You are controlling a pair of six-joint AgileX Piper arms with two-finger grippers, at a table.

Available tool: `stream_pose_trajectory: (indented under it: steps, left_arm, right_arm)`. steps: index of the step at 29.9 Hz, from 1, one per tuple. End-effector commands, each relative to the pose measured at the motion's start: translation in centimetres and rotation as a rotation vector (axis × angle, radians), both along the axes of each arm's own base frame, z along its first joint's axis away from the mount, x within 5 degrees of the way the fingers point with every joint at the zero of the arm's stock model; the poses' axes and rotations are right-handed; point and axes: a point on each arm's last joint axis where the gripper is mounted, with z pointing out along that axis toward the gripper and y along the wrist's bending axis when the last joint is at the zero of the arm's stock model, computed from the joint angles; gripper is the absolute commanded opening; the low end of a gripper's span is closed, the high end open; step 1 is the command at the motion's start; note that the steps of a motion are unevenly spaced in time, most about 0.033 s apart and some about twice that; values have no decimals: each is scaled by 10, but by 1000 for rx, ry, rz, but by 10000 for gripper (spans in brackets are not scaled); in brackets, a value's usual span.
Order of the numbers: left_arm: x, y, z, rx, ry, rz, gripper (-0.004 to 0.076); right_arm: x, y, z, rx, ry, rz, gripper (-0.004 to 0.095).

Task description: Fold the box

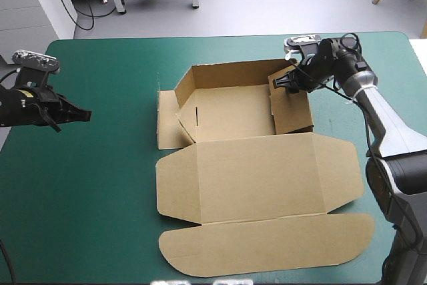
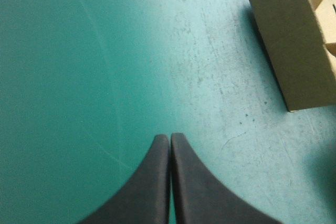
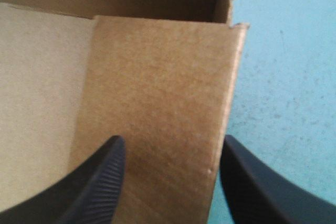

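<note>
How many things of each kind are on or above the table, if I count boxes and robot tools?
Brown box: 1
Black tools: 2, the left tool, shut over the bare cover, and the right tool, open with a wall of the box between its fingers
Total: 3

**Left clear, right blocked**

Bare cover (image 1: 87, 191) lies wide between the left gripper (image 1: 87, 115) and the box (image 1: 233, 115). The right gripper (image 1: 277, 85) straddles the raised right wall (image 1: 292, 108); the flat lid (image 1: 253, 175) fills the near middle.
</note>
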Motion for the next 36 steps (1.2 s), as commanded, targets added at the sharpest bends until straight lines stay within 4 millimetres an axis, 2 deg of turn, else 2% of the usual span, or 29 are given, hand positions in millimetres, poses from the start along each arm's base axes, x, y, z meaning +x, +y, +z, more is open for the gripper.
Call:
stream_pose_trajectory:
  steps: [1, 7, 15, 18, 21, 24, 28, 32, 36]
  left_arm:
    - [-6, -3, 19, -28, -102, 8, -10]
    - [-7, -4, 18, -32, -92, 5, -10]
    - [-7, -4, 19, -36, -96, 5, -10]
    - [-6, -4, 19, -39, -105, 6, -10]
    - [-6, -4, 19, -39, -110, 7, -10]
    - [-6, -4, 20, -38, -112, 7, -10]
    - [-6, -4, 20, -38, -112, 7, -10]
    - [-6, -4, 20, -47, -113, 5, -10]
    - [-6, -5, 20, -56, -112, 3, -10]
  right_arm:
    - [-14, -2, 56, 23, -120, 16, 742]
    - [-45, -8, 111, 19, -194, 25, 756]
    - [-122, -24, 186, 17, -366, 4, 751]
    - [-147, -29, 207, 22, -435, 2, 751]
    - [-162, -34, 217, 0, -478, -13, 752]
    - [-167, -35, 221, 7, -488, -21, 752]
    - [-162, -33, 217, 13, -475, -17, 751]
    - [-141, -28, 202, 22, -416, -8, 752]
    - [-103, -21, 170, 16, -313, -2, 752]
